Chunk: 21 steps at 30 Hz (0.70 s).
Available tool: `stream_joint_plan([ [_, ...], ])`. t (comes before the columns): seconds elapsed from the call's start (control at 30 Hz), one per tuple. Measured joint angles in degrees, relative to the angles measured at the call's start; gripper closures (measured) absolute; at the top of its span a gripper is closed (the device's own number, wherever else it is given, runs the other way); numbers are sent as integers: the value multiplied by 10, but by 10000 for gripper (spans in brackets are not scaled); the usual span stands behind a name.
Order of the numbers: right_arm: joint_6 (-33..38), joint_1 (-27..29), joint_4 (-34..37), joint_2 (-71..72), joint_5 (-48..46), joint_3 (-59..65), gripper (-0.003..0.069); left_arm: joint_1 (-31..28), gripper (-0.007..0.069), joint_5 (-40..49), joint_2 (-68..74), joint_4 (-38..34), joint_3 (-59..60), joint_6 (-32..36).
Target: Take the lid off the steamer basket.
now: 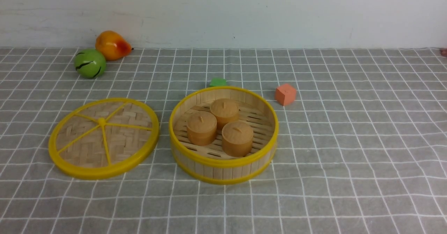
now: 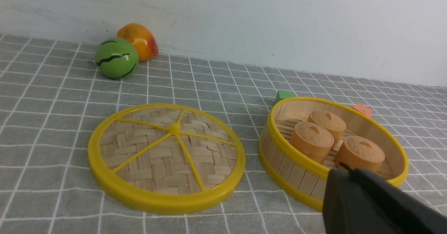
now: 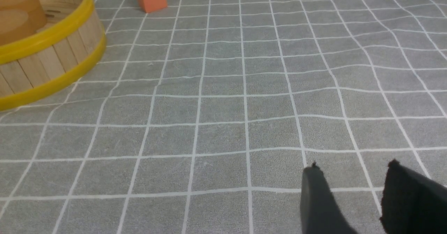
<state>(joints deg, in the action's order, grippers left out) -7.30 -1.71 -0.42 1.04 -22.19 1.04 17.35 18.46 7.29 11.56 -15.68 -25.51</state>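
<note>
Lid (image 1: 103, 138) off and lying flat on the table (image 1: 349, 157), just beside the steamer basket (image 1: 223, 169) on its left, the two rims near but apart; spokes and centre knob face up. Basket upright near the middle of the table, open at the top, with three tan buns (image 1: 237, 138) clustered on its slatted floor; the front bun shows down to its base above the near rim. Green block (image 1: 218, 82) behind the basket's far rim, only its top edge showing, shape not clear. Orange cube (image 1: 285, 94) behind and to the right of the basket, well apart from it. Green ball (image 1: 89, 63) and orange fruit (image 1: 112, 45) together at the far left by the wall; contact between them cannot be confirmed. Small reddish thing (image 1: 444, 52) cut off by the right frame edge, too little shown to name. Neither hand appears in the front view. Left hand (image 2: 370, 202) seen only in its wrist view as one dark mass at the frame corner, overlapping the basket's near rim; it is closed on nothing. Right hand (image 3: 354, 178) seen only in its wrist view; its two dark fingers (image 3: 317, 199) stand parted with bare cloth between them, holding nothing, well away from the basket; their bases are cut off by the frame.
</note>
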Motion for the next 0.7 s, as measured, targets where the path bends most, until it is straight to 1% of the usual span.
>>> stream_joint_plan([
  [0.13,0,0,0,0,0,0,418,0,637,0,0,1,0,0],
  [0.33,0,0,0,0,0,0,418,0,637,-3,0,24,0,1],
  [0.7,0,0,0,0,0,0,418,0,637,-5,0,27,1,1],
])
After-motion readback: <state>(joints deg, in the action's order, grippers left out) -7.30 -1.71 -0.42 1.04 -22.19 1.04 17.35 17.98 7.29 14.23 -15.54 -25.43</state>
